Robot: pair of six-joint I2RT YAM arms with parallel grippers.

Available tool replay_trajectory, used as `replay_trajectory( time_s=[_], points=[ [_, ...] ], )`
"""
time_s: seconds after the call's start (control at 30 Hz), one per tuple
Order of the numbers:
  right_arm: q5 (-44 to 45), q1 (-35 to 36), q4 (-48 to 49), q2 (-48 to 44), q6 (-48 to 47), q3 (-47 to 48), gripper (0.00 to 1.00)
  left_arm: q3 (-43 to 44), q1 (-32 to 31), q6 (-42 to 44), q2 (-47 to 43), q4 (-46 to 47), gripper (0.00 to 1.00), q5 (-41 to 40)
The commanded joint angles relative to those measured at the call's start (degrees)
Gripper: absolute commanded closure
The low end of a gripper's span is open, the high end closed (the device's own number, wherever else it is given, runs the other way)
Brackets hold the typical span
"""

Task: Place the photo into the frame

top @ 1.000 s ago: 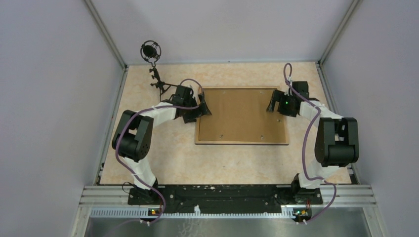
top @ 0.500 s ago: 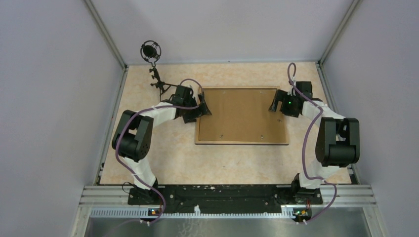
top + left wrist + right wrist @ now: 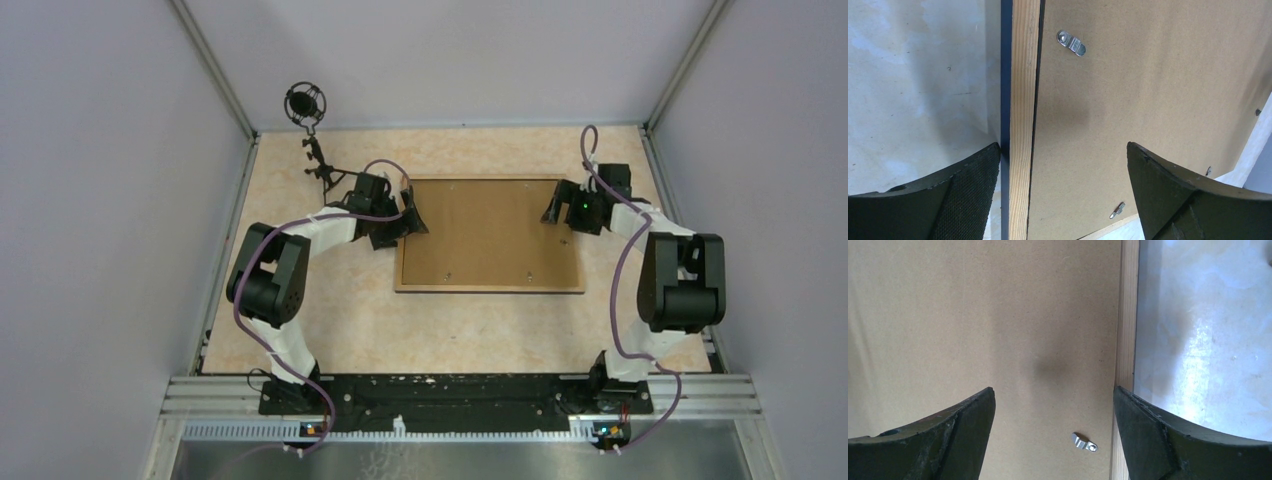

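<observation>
Here, the left hand (image 3: 1062,150) is spread as wide as it goes and has hold of nothing. Its 2 fingers (image 3: 968,185) straddle the left rail of the frame (image 3: 1023,100). One fingertip is over the tabletop (image 3: 923,75), just beside the rail's dark blue outer edge, and the other is over the brown backing board (image 3: 1148,75). Whether either fingertip touches what is under it cannot be told. The rail's light wood side faces up, and a thin dark gap runs between it and the board. 4 small metal clips (image 3: 1071,42) show on the board in this view, one near the rail and 3 along the board's other edges.

The right hand (image 3: 1053,390) is also wide open and empty. It is at the frame's right rail, toward the far corner. One finger is over the board, and the other is over the rail and the bare tabletop beyond it. A metal clip (image 3: 1084,442) lies on the board between the fingers, near the rail.

From above, the frame lies flat on the tabletop between the 2 arms, back side up, with the backing board filling the opening. The photo shows in no view, and whether it lies under the board cannot be told. A black round device on a small stand (image 3: 305,103) stands at the far left corner of the tabletop, well apart from the frame.
</observation>
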Motion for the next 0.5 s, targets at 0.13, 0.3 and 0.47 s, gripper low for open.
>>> replay_trajectory(
  time_s=[0.13,0.3,0.47],
  points=[
    [-9.48,-0.05,10.36,4.05,2.89,-0.07,0.15,-0.77,0.01,-0.17,1.3,0.87,0.01,1.02],
    [-11.03,0.48,11.53,4.62,4.0,0.61,0.15,-0.59,0.01,0.01,1.25,0.59,0.02,0.81],
    [-1.6,0.61,6.65,-2.99,1.19,-0.4,0.11,-0.22,-0.01,1.13,-0.92,-1.44,0.02,-2.39]
  ],
)
